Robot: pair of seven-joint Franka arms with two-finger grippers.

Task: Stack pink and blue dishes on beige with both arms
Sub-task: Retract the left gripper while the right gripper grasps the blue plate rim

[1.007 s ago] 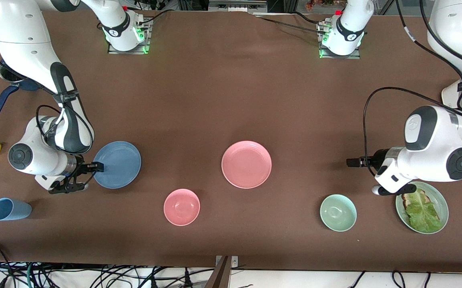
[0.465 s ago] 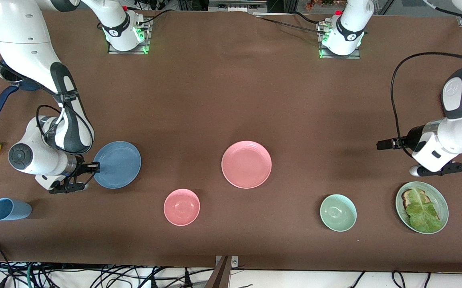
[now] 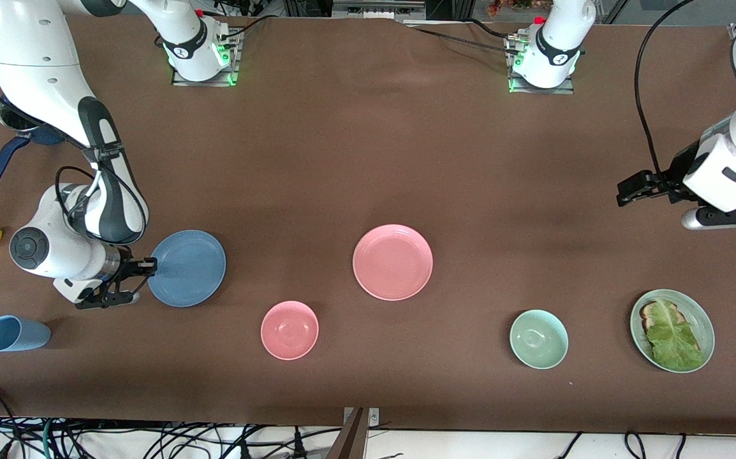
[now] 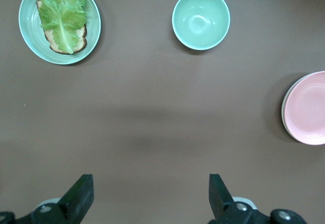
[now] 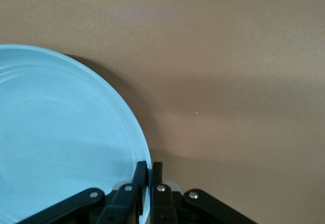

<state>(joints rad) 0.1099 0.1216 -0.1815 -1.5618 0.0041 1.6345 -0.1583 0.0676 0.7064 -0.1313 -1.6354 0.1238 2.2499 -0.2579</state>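
The right gripper (image 3: 145, 267) pinches the rim of the blue plate (image 3: 187, 268), toward the right arm's end from the pink plate (image 3: 393, 262); the pink plate covers a beige plate (image 4: 283, 106); the left gripper (image 3: 634, 189) hangs spread, empty, over the table (image 3: 368, 159) toward the left arm's end.

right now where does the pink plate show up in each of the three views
Front view: pink plate at mid-table, between the blue plate and the green bowl.
Left wrist view: cut off at the picture's edge.
Right wrist view: not in it; only the blue plate shows.
Shared landmark: the green bowl, in the front and left wrist views.
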